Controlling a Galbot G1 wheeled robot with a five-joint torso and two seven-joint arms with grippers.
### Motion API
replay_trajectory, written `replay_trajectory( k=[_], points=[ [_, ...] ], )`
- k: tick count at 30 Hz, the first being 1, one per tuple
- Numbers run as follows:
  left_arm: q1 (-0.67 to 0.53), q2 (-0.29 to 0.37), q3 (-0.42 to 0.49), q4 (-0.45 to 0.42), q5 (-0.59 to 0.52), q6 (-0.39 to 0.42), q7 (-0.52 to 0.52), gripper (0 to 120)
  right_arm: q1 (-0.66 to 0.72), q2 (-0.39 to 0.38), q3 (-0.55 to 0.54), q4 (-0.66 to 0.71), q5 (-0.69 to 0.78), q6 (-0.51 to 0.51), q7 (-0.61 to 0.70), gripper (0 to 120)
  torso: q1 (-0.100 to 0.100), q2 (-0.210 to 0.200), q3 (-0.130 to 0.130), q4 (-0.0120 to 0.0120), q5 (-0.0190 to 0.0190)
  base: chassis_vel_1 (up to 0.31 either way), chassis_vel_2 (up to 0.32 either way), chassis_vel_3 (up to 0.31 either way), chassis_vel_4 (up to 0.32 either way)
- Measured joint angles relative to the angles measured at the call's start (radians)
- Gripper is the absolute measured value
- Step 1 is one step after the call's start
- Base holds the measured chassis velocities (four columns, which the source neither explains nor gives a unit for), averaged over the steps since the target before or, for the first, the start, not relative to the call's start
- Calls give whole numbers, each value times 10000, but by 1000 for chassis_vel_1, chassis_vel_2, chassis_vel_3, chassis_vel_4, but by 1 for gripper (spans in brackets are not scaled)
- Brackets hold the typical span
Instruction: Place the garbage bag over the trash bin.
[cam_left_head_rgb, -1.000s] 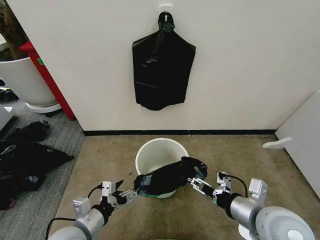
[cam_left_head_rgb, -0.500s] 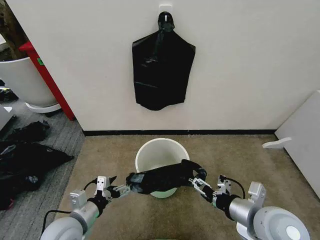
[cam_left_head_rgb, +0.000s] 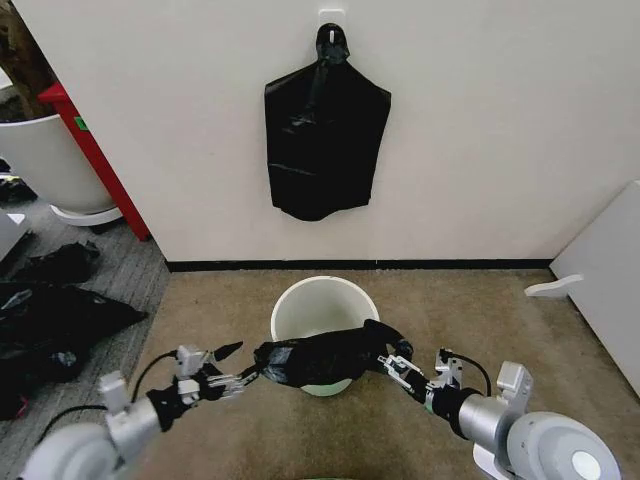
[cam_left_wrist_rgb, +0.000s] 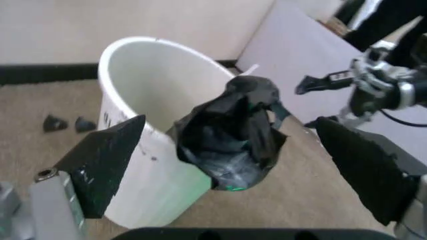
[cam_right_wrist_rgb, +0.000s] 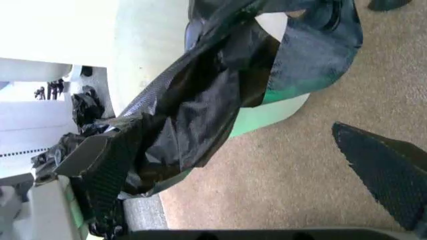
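The far end of the garbage bag (cam_left_head_rgb: 322, 358) is hard to see. It is black, shiny and scrunched, lying across the near rim of the trash bin (cam_left_head_rgb: 318, 308). The left hand (cam_left_head_rgb: 228, 366) is wide open just beside the bag. The right hand (cam_left_head_rgb: 398, 368) is wide open too, one finger touching the bag.

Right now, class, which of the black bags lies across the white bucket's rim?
The crumpled garbage bag draped over the trash bin near rim, between both claws; another black bag hangs on the wall.
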Motion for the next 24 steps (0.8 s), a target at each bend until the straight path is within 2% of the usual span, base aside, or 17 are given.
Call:
replay_trajectory(
  k=[2, 4, 5, 11, 12, 14, 18, 19, 24],
  points=[
    [-3, -16, -113, -63, -36, -22, -121, 100, 15, 1, 4, 12, -9, -6, -22, 100, 0, 0, 0, 0, 5, 0, 0, 0, 0],
    [-147, -181, 11, -366, -260, -35, -1158, 100, 10, 28, 45, 96, -169, -36, -130, 100, 0, 0, 0, 1, 1, 0, 0, 0, 0],
    [-147, -181, 11, -366, -260, -35, -1158, 100, 10, 28, 45, 96, -169, -36, -130, 100, 0, 0, 0, 1, 1, 0, 0, 0, 0],
    [-1136, -793, 851, -1924, -540, 398, -4899, 100, 138, -88, 308, 584, -1394, -73, -689, 100, 0, 0, 0, -1, 2, 0, 0, 0, 0],
    [-1136, -793, 851, -1924, -540, 398, -4899, 100, 138, -88, 308, 584, -1394, -73, -689, 100, 0, 0, 0, -1, 2, 0, 0, 0, 0],
    [-1352, -901, 907, -2496, -784, 666, -5866, 100, 216, -215, 381, 795, -1853, -72, -880, 100, 0, 0, 0, -1, 4, 0, 0, 0, 0],
    [-1429, -1147, 901, -3581, -1132, 1083, -7667, 100, 382, -609, 508, 740, -3657, -151, -2445, 100, 0, 0, 0, -1, 2, 0, 0, 0, 0],
    [-1429, -1147, 901, -3581, -1132, 1083, -7667, 100, 382, -609, 508, 740, -3657, -151, -2445, 100, 0, 0, 0, -1, 2, 0, 0, 0, 0],
    [-595, -1719, 696, -4456, -1184, 1459, -9422, 100, 1496, -1845, 546, -95, -5775, -406, -4579, 100, 0, 0, 1, -1, 4, 0, 0, 0, 0]
  ],
)
